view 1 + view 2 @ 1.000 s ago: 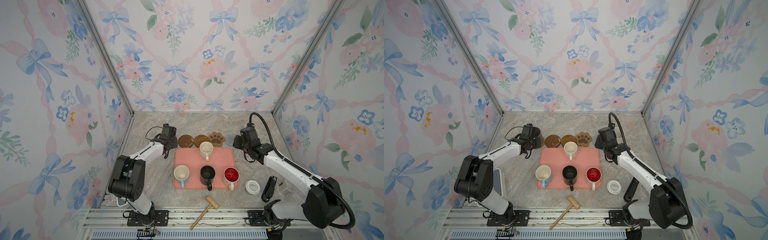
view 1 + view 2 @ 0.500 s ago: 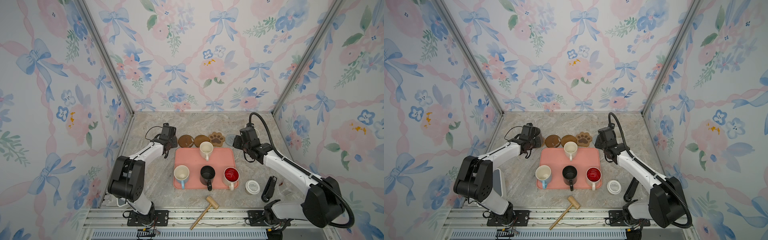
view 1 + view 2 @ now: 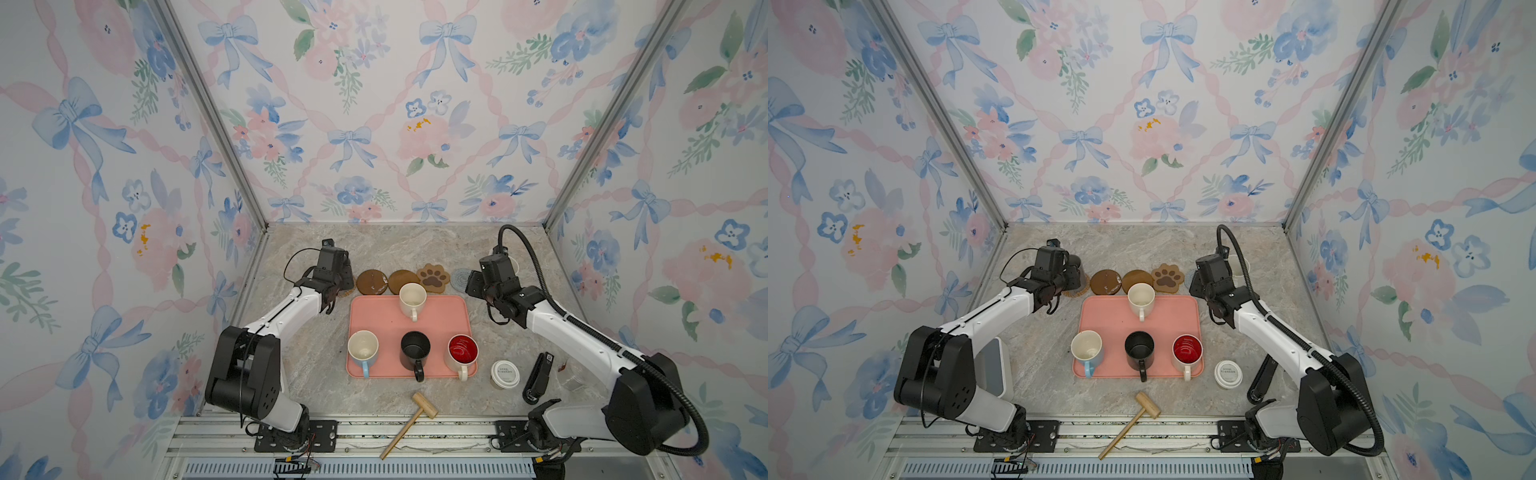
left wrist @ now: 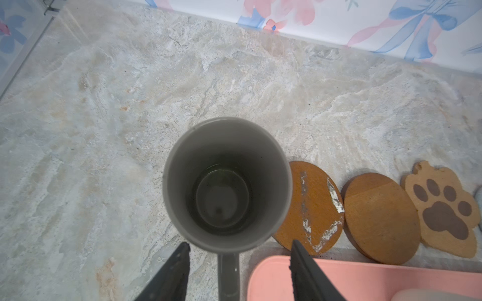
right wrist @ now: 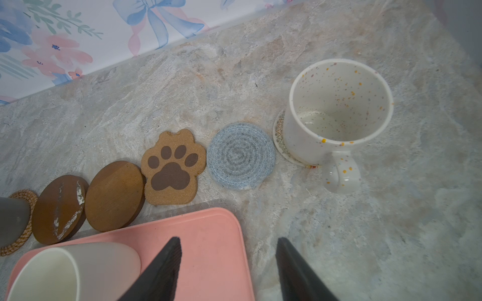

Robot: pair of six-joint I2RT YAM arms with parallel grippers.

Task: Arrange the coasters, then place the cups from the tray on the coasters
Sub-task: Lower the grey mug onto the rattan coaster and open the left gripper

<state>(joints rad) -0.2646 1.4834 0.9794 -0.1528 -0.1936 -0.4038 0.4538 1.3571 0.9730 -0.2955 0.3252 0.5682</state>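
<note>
In a top view, four cups (image 3: 412,297) sit on the pink tray (image 3: 374,316), mid-frame. Left wrist: left gripper (image 4: 239,245) gapes astride the handle of the grey mug (image 4: 227,179); a skewed retreat could tip it. Right wrist: right gripper (image 5: 228,238) open, empty.

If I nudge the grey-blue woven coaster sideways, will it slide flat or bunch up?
The grey-blue coaster looks like soft coiled cord, so probably light and floppy; an edge push may buckle it. It lies thin and flat on the table, so pinching its rim looks awkward. The paw coaster sits close beside it; a shove could disturb that.
</note>
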